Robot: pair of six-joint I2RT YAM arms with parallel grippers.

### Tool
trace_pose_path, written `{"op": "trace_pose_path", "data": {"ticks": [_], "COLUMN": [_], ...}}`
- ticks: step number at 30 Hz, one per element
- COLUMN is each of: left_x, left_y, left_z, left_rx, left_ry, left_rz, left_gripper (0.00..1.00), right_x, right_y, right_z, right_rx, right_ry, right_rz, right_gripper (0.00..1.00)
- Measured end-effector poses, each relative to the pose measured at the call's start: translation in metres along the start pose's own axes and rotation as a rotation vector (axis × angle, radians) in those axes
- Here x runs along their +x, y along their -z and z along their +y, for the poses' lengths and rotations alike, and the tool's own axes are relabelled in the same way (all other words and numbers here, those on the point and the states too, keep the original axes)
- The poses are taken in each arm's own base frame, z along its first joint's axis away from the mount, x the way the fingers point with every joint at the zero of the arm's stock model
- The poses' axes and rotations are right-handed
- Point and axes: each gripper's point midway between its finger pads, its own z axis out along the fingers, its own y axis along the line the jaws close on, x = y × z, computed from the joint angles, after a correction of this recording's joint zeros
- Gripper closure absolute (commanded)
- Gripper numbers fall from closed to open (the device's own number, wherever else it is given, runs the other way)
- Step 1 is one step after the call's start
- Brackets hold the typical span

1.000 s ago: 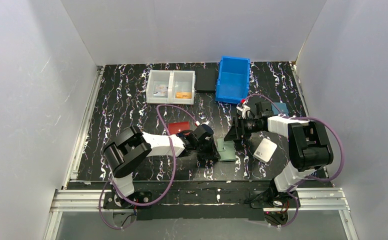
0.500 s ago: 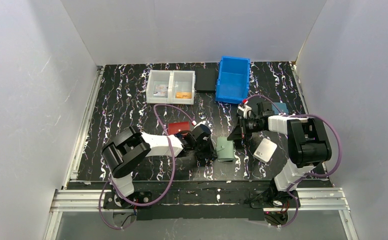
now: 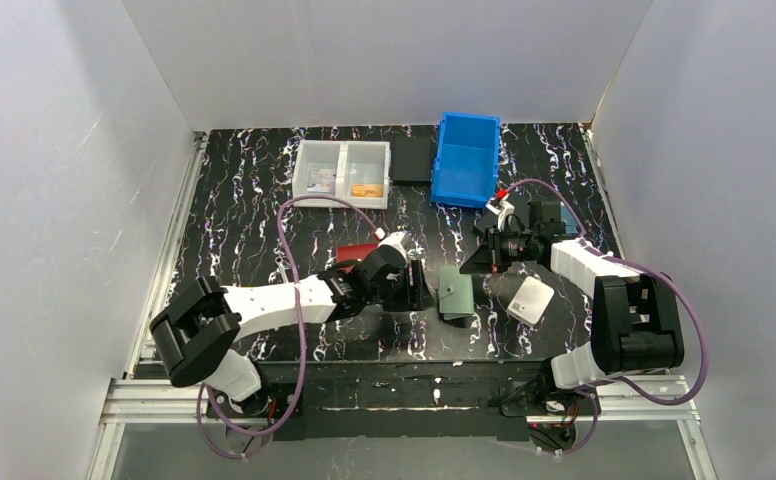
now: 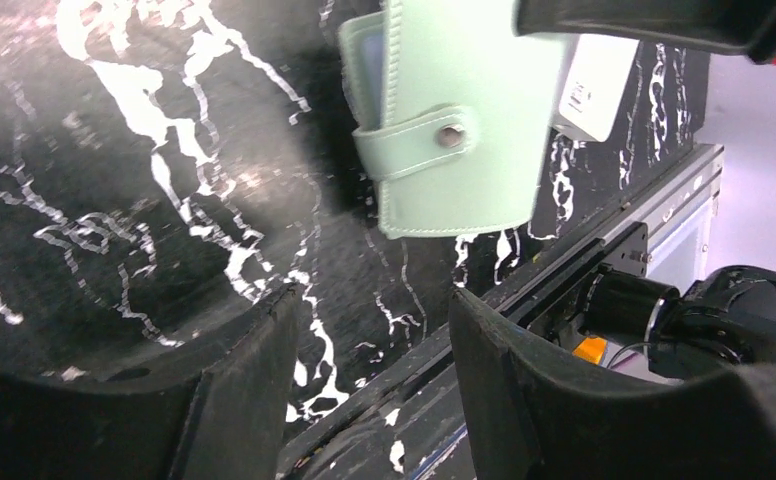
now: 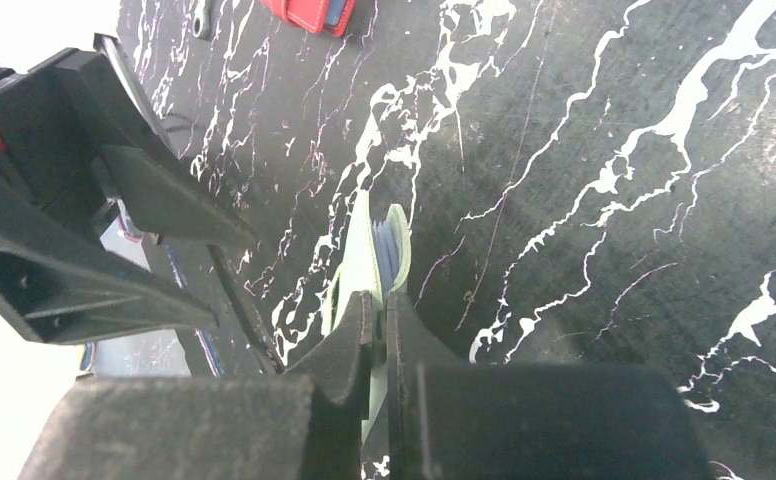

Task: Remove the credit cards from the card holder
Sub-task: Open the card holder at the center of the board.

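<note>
Sage-green and snapped shut, the card holder (image 3: 455,293) is what we find between the two arms, near the front middle of the black marbled table (image 3: 244,215). We see it tipped up on edge rather than lying flat; whether its lower edge touches the table we cannot tell. The right gripper (image 5: 375,310) is pinched together on one edge of the holder, a thin strip of green showing between its fingers (image 5: 349,350). From the right wrist view we look into the slightly parted fold, where a light blue card (image 5: 385,255) sits inside. The left wrist view shows that card's edge at the holder's side, and the snap tab (image 4: 434,140) fastened across the front.

The left gripper (image 4: 372,305) stands with its jaws apart and nothing between them; the holder lies just beyond its fingertips, not touching them.

Around this we note a white box (image 3: 531,299) lying flat just right of the holder and a red wallet (image 3: 357,252) partly hidden by the left arm. A blue bin (image 3: 467,158) and a black pad (image 3: 412,160) sit at the far edge. To their left is a clear two-compartment box (image 3: 344,145) with an orange card (image 3: 368,190) in its right compartment.
</note>
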Motion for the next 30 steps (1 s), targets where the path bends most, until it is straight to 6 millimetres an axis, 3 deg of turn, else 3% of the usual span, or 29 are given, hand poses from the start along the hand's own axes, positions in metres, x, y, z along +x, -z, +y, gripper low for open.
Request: {"op": "trace_pose_path", "data": {"ticks": [9, 19, 30], "left_x": [-0.014, -0.020, -0.021], "left_y": [-0.025, -0.045, -0.055], "left_z": [-0.041, -0.028, -0.027], "left_rx": [-0.015, -0.212, -0.271], "left_ry": [-0.056, -0.035, -0.006], "left_rz": [0.007, 0.025, 0.048], "left_gripper": [0.54, 0.54, 0.53], "right_x": [0.002, 0.002, 0.002], "right_y": [0.000, 0.000, 0.000], "right_z": [0.002, 0.004, 0.006], "right_rx": [-0.013, -0.027, -0.034], "right_ry": [-0.007, -0.006, -0.005], "right_rz": [0.004, 0.004, 0.004], "right_gripper": [0.99, 0.99, 0.99]}}
